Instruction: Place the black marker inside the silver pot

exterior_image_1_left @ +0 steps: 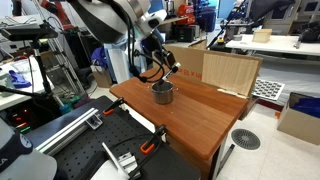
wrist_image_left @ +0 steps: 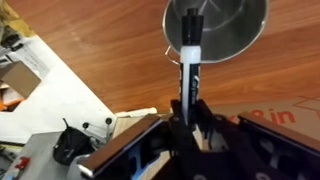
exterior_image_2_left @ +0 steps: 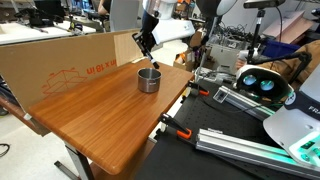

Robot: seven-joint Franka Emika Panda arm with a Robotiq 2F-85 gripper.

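Note:
The silver pot (exterior_image_1_left: 162,93) stands on the wooden table (exterior_image_1_left: 195,115), seen in both exterior views (exterior_image_2_left: 149,80). In the wrist view the pot (wrist_image_left: 225,25) lies straight ahead with its shiny inside showing. My gripper (wrist_image_left: 188,112) is shut on the black marker (wrist_image_left: 189,65), which points at the pot's opening with its light band and dark tip over the rim. In the exterior views the gripper (exterior_image_1_left: 160,70) hangs just above the pot (exterior_image_2_left: 147,52).
A cardboard sheet (exterior_image_2_left: 60,60) stands along the table's far side. A wooden panel (exterior_image_1_left: 230,72) stands at the table's back. Black clamps (exterior_image_1_left: 150,140) and metal rails (exterior_image_2_left: 250,145) lie beside the table.

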